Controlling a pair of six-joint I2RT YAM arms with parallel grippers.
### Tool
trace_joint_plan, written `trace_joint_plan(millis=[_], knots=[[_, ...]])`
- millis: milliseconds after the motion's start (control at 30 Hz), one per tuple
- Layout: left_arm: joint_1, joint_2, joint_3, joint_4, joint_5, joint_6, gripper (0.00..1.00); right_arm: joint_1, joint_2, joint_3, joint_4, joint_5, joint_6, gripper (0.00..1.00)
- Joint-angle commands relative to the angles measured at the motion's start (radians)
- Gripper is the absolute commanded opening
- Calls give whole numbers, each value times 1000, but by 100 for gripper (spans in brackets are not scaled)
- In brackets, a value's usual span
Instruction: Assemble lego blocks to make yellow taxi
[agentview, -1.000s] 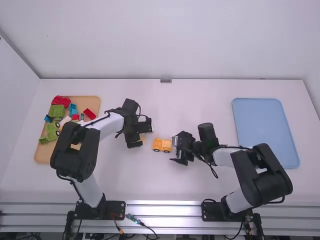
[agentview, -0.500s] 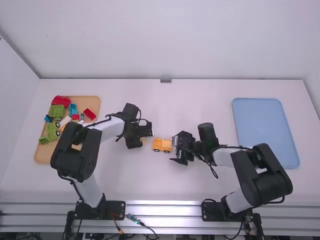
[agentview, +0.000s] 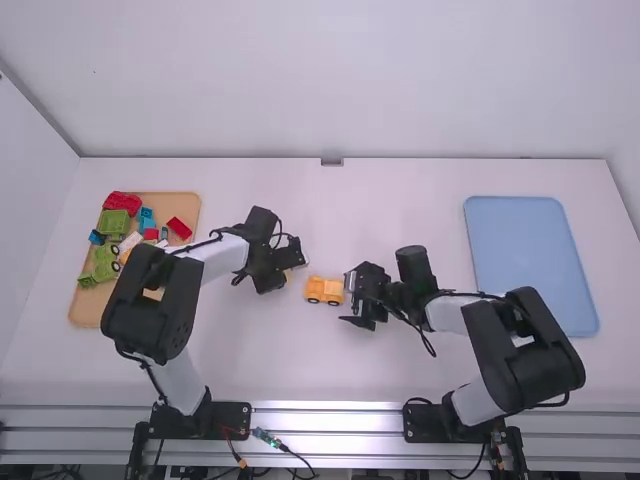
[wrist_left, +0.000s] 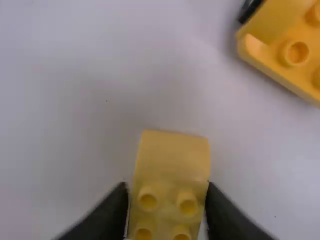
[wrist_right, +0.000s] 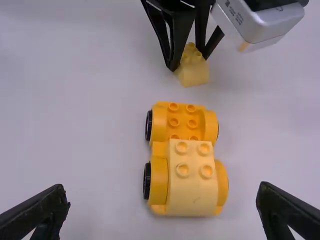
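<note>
Left gripper (wrist_left: 166, 195) clamped on pale yellow block (wrist_right: 193, 77), pinched by the studded part, sloped end toward the wheeled base (wrist_right: 182, 120); I'd guess that leaves its underside free for pressing. Base sits on the table, just right of it, between my grippers. Seated block (wrist_right: 192, 195) covers the right end; bare studs at left look like the target. Right gripper (wrist_right: 164, 192) spread wide, fingers near and far of the base, apart, probably ready to brace.
</note>
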Motion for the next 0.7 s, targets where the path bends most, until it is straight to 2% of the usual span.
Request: trace_joint_plan(millis=[0,33,167,233,400,667], knots=[[-5,-1,-6,0,-99,-229,9,0,-2,15,5,-10,0,99],[-5,-1,-6,3,-134,-290,7,0,-2,14,9,-10,0,99],[-5,-1,-6,23,-207,-497,7,0,-2,13,36,-9,45,99],[-5,-2,-6,31,-200,-549,2,0,-2,13,47,-10,60,99],[-5,-1,-6,63,-203,-923,4,0,-2,13,52,-9,67,99],[-5,-1,-6,53,-202,-1375,2,0,-2,13,61,-10,67,99]])
